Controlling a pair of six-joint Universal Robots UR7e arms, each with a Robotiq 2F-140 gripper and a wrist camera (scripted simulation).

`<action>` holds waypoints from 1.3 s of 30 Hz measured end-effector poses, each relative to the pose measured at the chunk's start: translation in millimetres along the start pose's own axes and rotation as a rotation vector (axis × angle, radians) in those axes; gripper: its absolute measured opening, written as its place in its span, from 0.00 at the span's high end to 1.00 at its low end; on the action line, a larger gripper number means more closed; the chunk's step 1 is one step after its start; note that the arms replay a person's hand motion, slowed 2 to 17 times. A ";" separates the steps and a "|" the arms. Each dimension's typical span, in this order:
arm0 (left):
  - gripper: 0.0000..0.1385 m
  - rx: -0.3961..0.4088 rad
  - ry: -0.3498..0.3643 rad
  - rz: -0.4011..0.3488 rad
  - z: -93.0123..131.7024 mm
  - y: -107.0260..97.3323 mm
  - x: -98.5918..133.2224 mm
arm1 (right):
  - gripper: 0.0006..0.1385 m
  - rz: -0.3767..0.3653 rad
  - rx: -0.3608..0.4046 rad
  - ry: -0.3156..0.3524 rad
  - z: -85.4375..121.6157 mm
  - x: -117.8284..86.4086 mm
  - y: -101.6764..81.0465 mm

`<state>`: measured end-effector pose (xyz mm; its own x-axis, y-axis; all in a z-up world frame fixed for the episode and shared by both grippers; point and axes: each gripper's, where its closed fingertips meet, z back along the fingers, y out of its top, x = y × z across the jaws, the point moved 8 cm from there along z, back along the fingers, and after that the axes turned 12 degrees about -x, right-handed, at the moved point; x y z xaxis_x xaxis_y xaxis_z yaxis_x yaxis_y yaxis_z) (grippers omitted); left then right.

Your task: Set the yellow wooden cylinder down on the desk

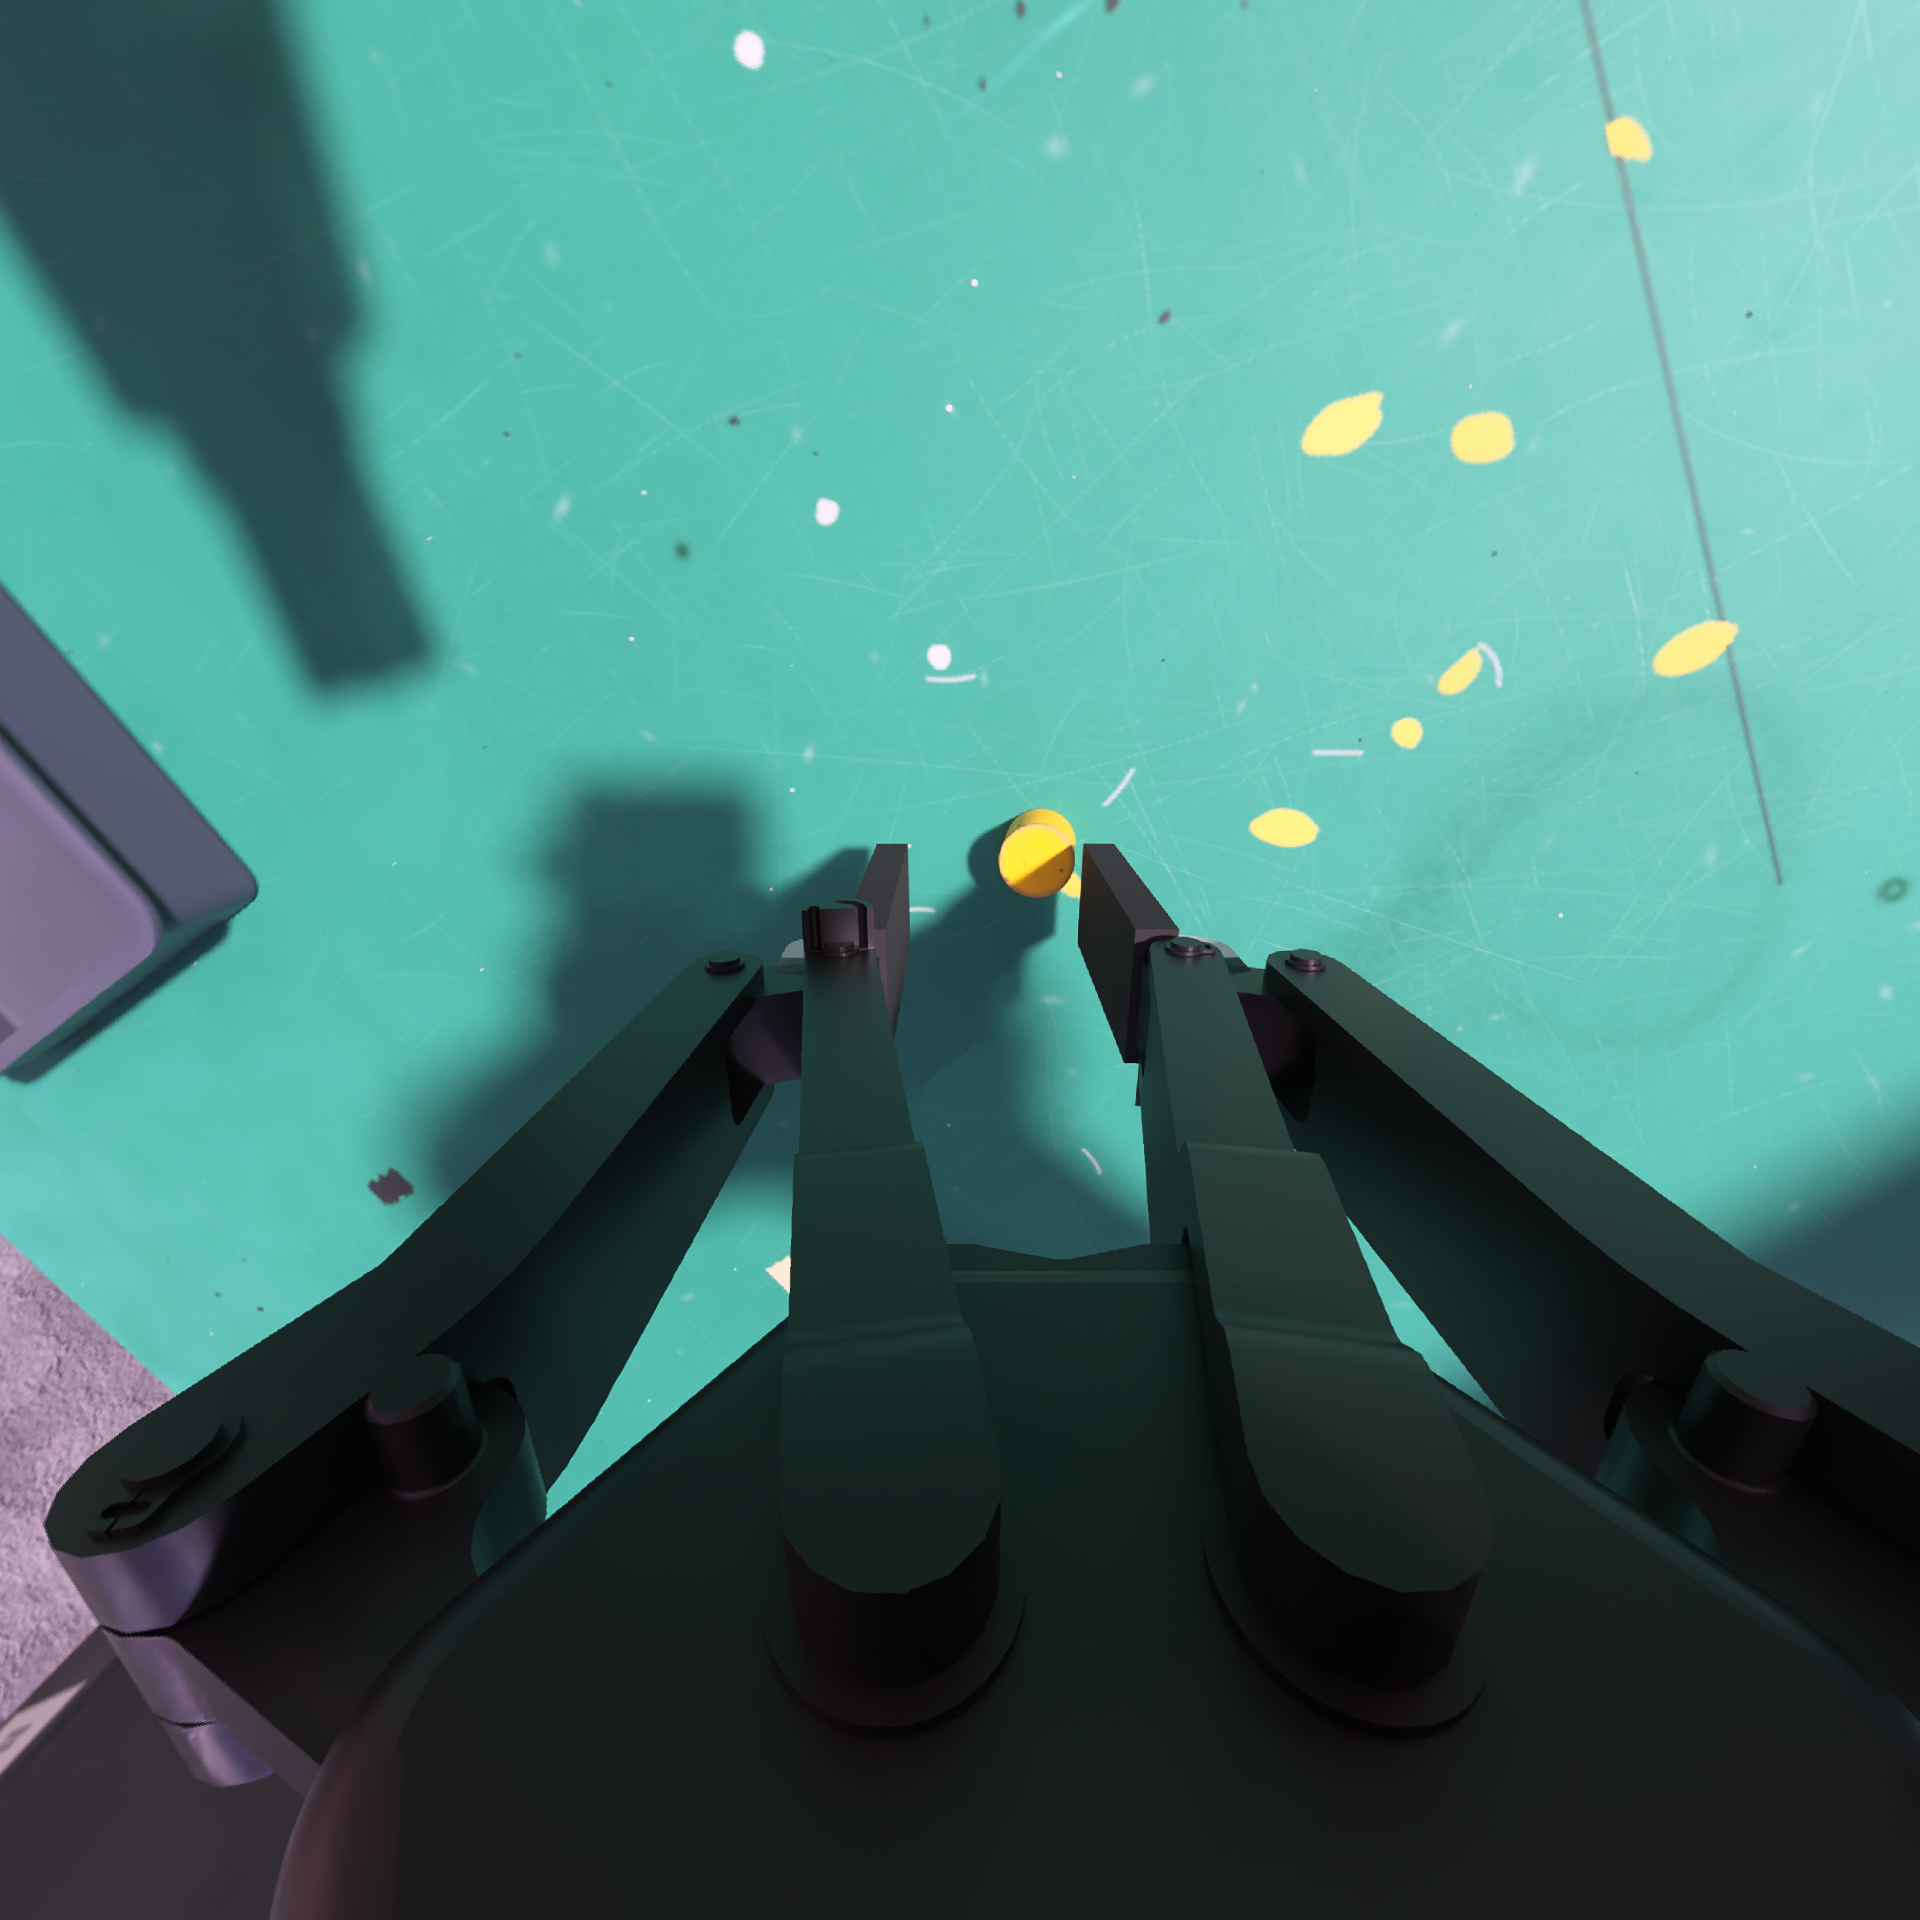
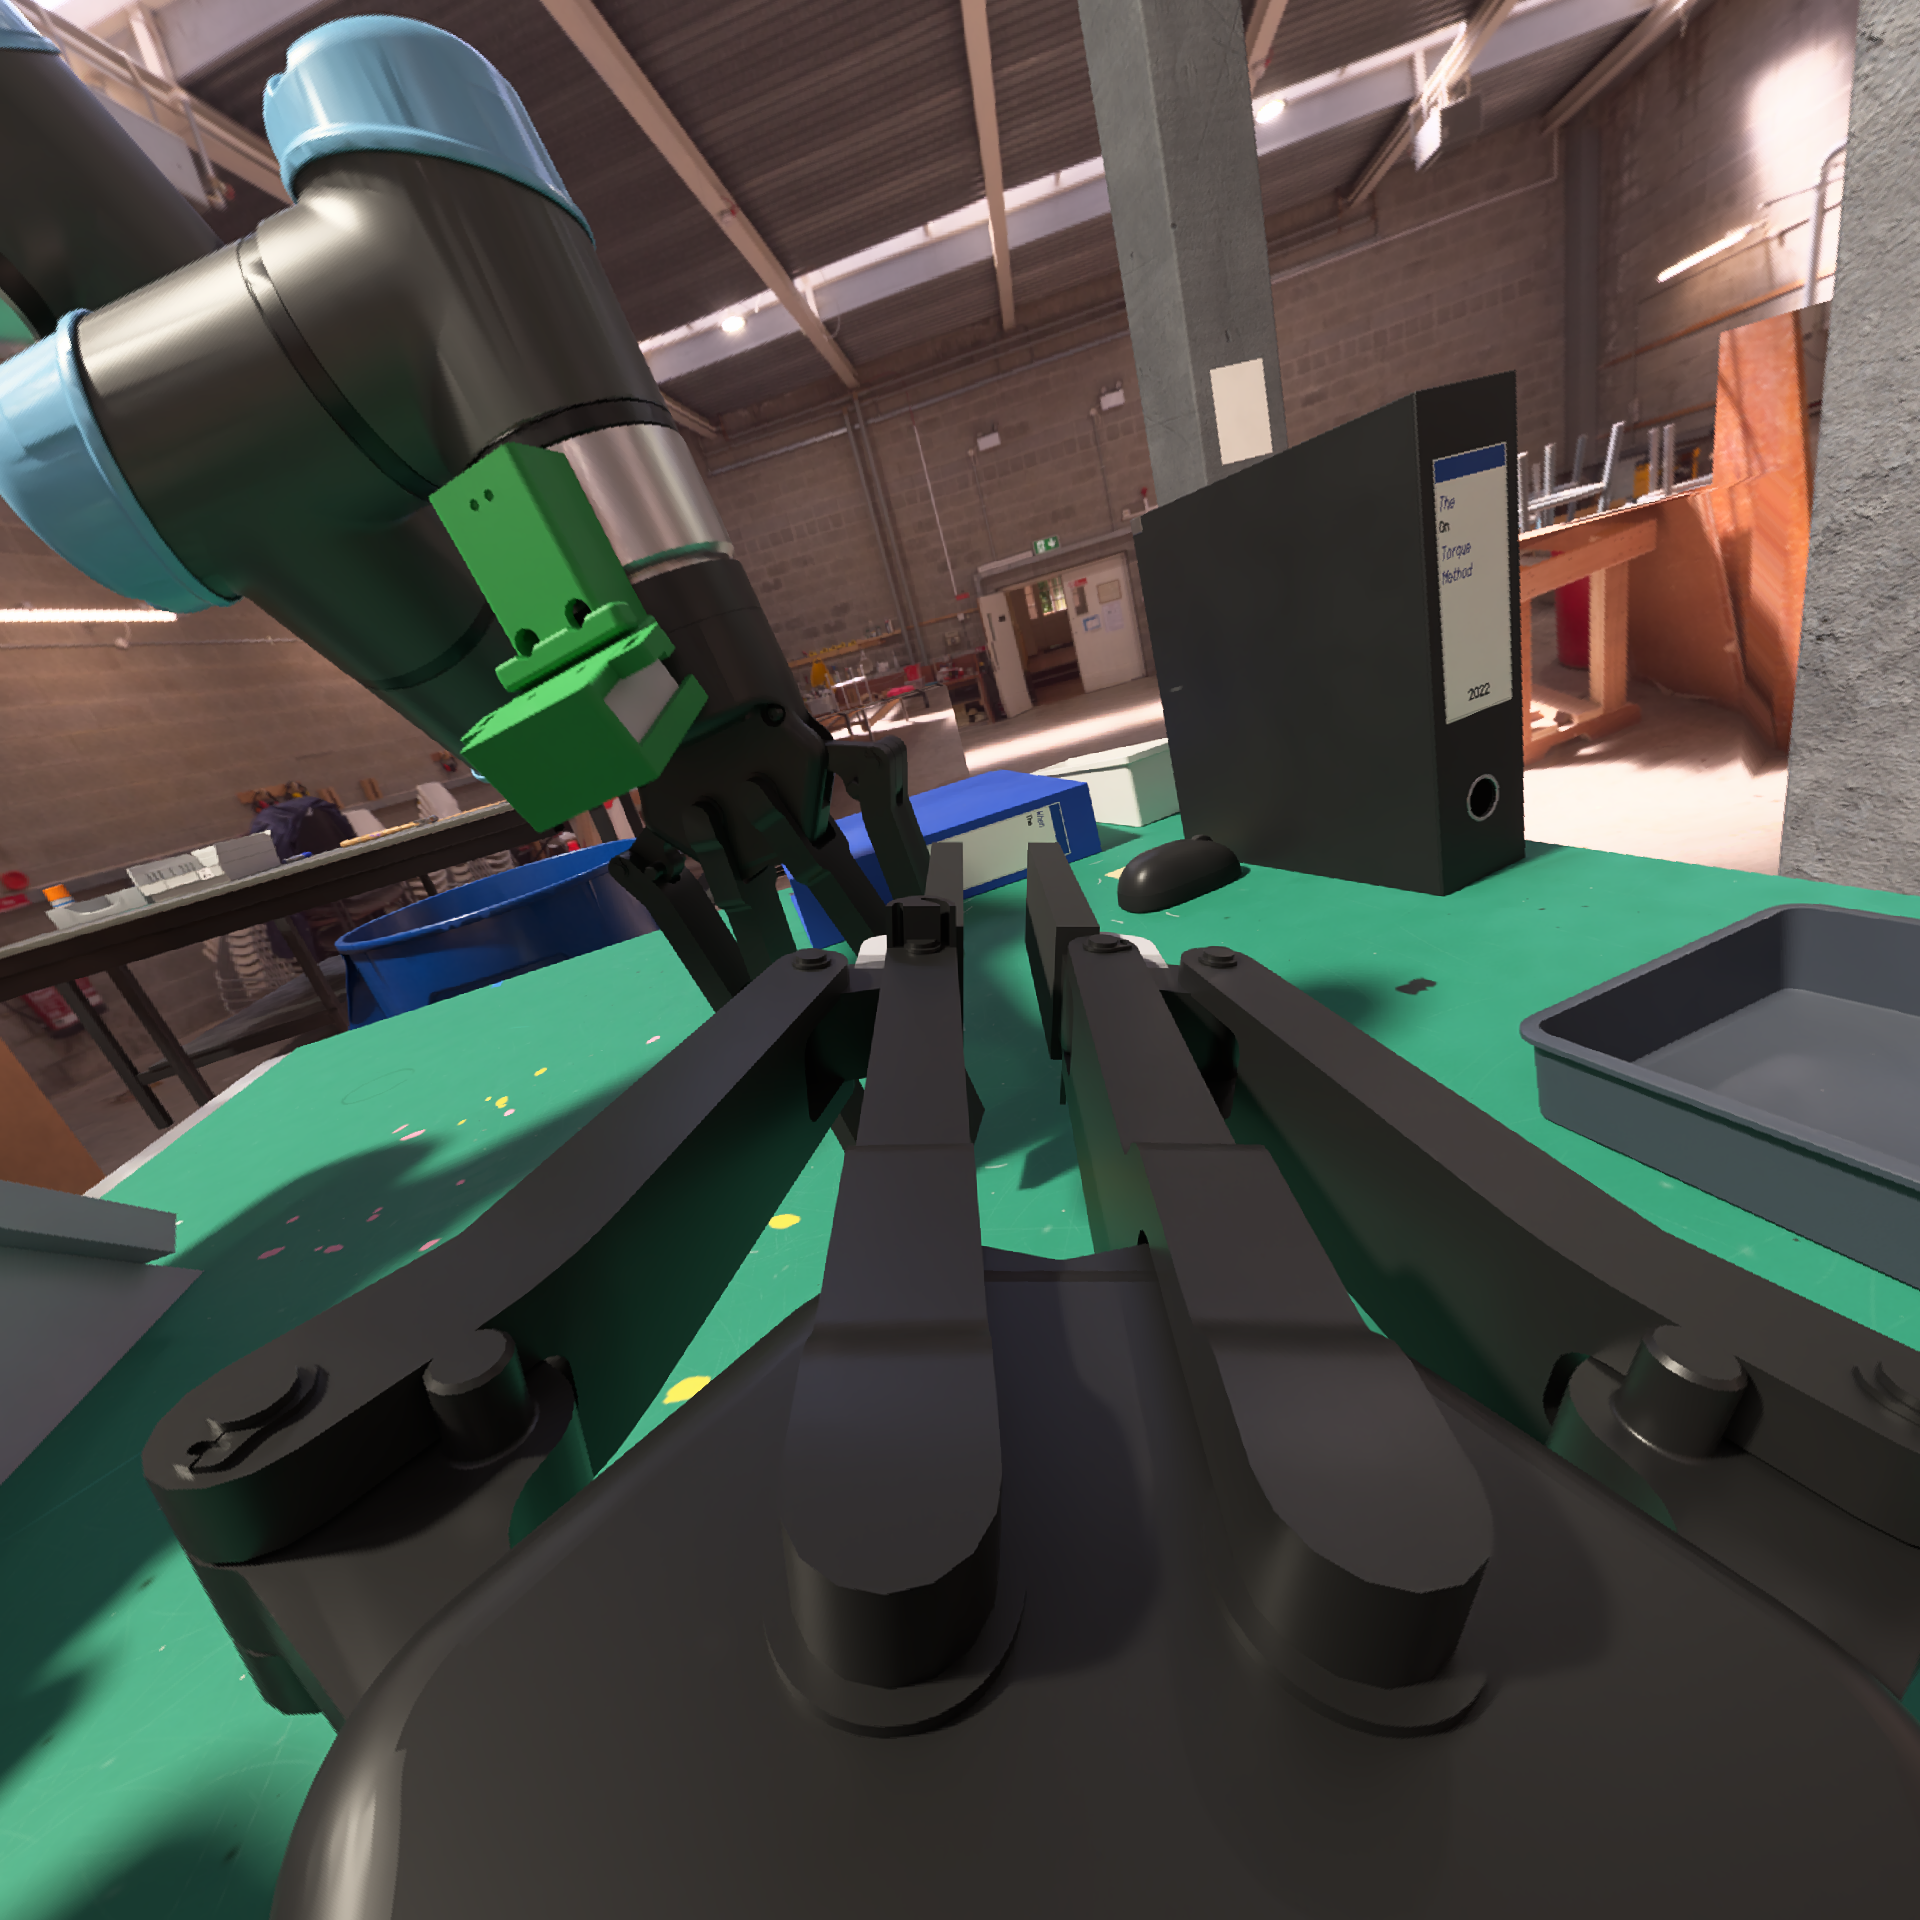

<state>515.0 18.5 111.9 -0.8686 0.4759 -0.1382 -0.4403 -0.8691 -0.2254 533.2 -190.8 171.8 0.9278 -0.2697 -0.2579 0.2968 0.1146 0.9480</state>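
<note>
The yellow wooden cylinder (image 1: 1036,854) is small and stands upright on the green desk (image 1: 1039,416), casting a shadow to its left. In the left wrist view my left gripper (image 1: 997,868) points down at the desk. It is open, and the cylinder sits just past the fingertips, nearer the right finger (image 1: 1117,914) and apart from both pads. My right gripper (image 2: 994,868) hovers low over the desk, empty, its pads a narrow gap apart. The left arm (image 2: 364,416) shows ahead of it. The cylinder is hidden in the right wrist view.
A grey tray stands at the desk's side (image 2: 1714,1101), and its corner shows in the left wrist view (image 1: 125,831). A black upright binder (image 2: 1330,644), a flat blue binder (image 2: 977,831) and a black mouse (image 2: 1179,873) are at the back. The desk edge is at lower left (image 1: 94,1340).
</note>
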 end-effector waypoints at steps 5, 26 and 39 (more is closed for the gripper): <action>0.67 0.050 0.049 0.077 9.5 -7.2 -2.0 | 0.88 0.002 0.001 -0.011 0.9 0.8 0.0; 0.65 0.538 0.277 0.408 48.4 -26.3 10.9 | 0.88 0.011 0.027 -0.059 2.4 2.5 0.6; 0.65 0.794 0.430 0.543 50.8 -27.9 31.1 | 0.88 0.019 0.026 -0.081 -0.3 2.4 -0.4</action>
<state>488.8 50.7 162.8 -0.9084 -0.1308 -0.3972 -0.1744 -0.7448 0.6441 535.4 -191.2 170.8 0.9117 -0.3439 -0.2250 0.2723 0.0955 0.9575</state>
